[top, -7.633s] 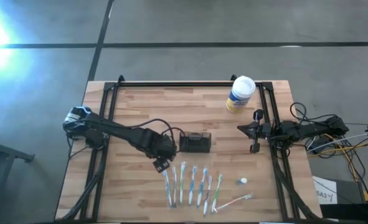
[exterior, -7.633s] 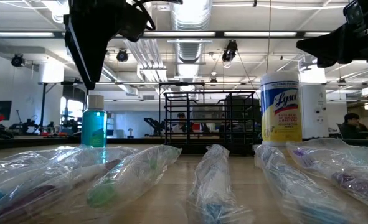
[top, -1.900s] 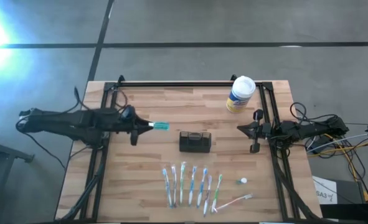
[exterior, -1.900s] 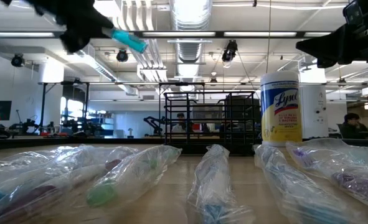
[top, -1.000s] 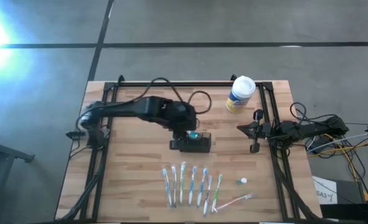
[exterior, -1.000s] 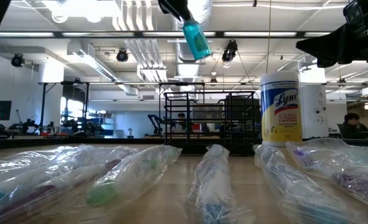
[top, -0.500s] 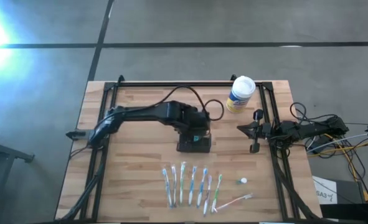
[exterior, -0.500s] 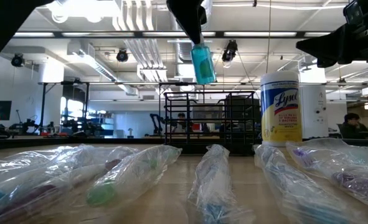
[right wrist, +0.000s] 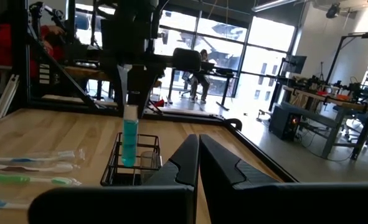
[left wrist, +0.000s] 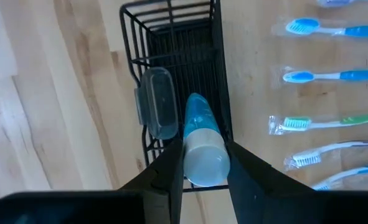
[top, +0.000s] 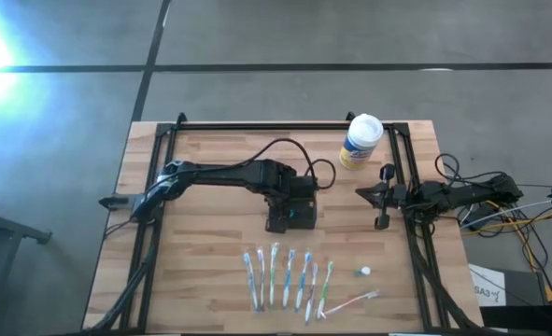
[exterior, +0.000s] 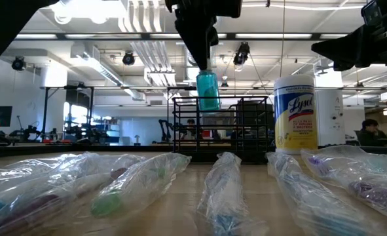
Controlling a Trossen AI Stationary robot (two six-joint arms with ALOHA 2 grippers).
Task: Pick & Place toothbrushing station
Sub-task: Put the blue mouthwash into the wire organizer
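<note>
The toothbrushing station, a small black wire holder, stands at the table's middle. My left gripper hangs over it, shut on a small bottle of blue liquid with a pale cap. In the right wrist view the bottle hangs upright, its lower end down inside the station's wire frame. A clear plastic piece sits in the station beside the bottle. My right gripper waits shut at the table's right edge, holding nothing. My left gripper pinches the bottle's capped upper end between its two fingers. The fingers come from above, pointing down. The bottle hangs upright below them, its blue lower end within the holder's top; whether it touches the wires, I cannot tell.
Several plastic-wrapped toothbrushes lie in a row near the front edge, with a small white cap to their right. A white canister with a yellow label stands at the back right. Black rails run along the table's sides.
My left gripper has shifted a little toward the table's right, over the station, and come down. The bottle, tilted a second ago, has turned upright and sunk with the gripper until its lower end is inside the holder's top.
</note>
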